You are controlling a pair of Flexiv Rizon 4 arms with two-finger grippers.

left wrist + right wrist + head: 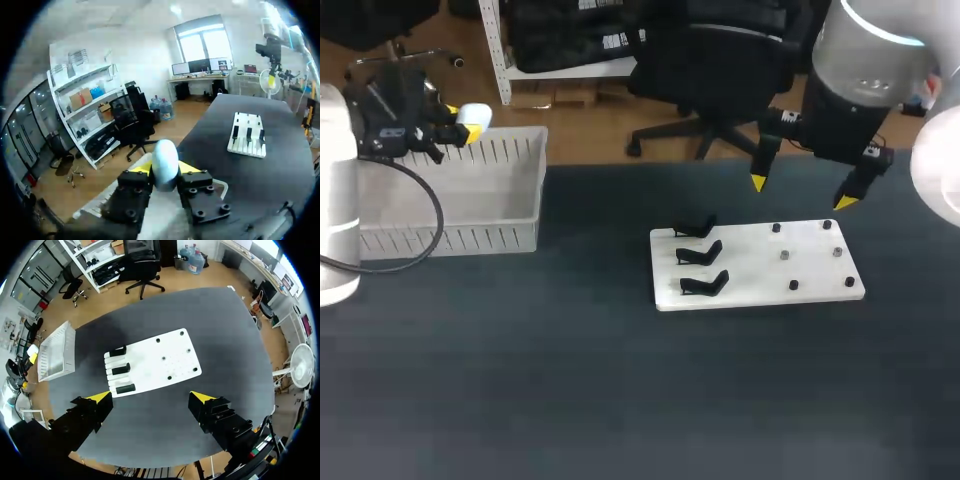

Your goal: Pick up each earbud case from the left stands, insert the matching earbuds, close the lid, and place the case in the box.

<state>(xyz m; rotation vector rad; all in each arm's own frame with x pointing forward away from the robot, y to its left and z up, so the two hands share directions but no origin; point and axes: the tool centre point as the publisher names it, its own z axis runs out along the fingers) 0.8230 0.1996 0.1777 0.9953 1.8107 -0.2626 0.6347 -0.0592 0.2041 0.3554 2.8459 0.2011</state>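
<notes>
White earbud case (476,116) is squeezed in the left pincer (165,169) over the box (510,218) at the desk's far left corner, likely so it can drop in. The right pincer (802,192) hangs wide open near the stands (701,255).

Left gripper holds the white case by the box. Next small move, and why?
Probably ease the left gripper down and toward the middle of the white slatted plastic box, then open. It is shut on the white rounded earbud case above the box's rear rim; the three black stands are empty.
</notes>
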